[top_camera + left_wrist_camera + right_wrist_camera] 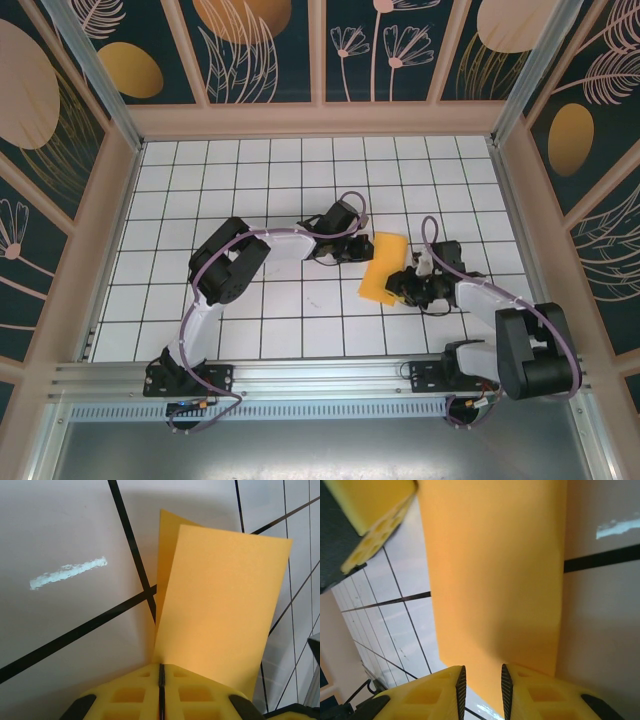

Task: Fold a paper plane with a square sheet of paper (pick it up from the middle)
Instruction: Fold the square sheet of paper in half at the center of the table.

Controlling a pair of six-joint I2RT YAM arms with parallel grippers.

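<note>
Clenched jaws of the left gripper (161, 672) hold the half-folded square sheet of paper (220, 610); the right gripper (482, 682) stands slightly parted. I'd square edges before creasing.

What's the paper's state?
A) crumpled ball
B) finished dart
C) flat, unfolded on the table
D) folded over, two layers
D: in the left wrist view the paper shows two layers, one edge peeking out behind the other, both running down into the left gripper, whose jaws are shut on it.
</note>
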